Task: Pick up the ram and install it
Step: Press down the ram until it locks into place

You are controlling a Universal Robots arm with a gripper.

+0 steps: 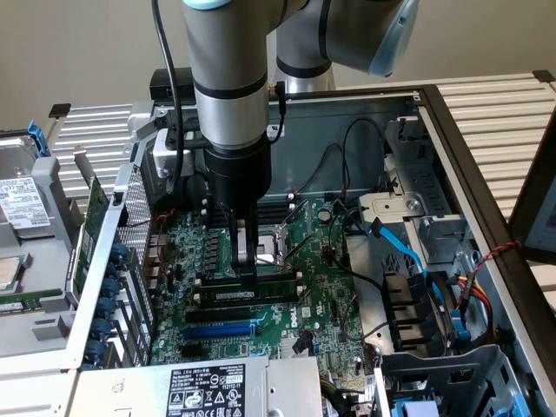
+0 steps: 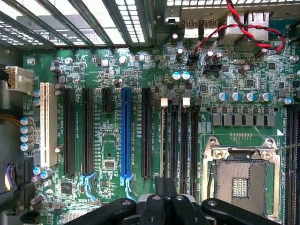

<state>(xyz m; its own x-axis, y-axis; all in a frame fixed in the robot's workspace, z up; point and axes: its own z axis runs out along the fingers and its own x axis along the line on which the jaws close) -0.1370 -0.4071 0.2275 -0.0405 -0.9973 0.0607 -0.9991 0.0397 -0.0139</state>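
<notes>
Your gripper [image 1: 247,268] stands straight down over the motherboard [image 1: 317,326] with its fingers drawn together. The ram [image 1: 274,287] lies directly beneath their tips, so you are at its mid-length, touching its upper edge, with no sideways offset between hand and stick. The ram stands on edge and appears to sit in one of the black slots [image 2: 174,140] just beside the CPU socket [image 1: 274,245]. Its long axis runs across the exterior view from left to right, parallel to the blue slot [image 1: 221,330] nearby. You cannot tell whether the fingers pinch that top edge or only bear down on it, nor whether the white end clips have closed on the stick. As for what holds what, the open case [image 1: 452,130] holds the board, the CPU socket shows bare contacts under its raised frame, and the blue slot is empty.
</notes>
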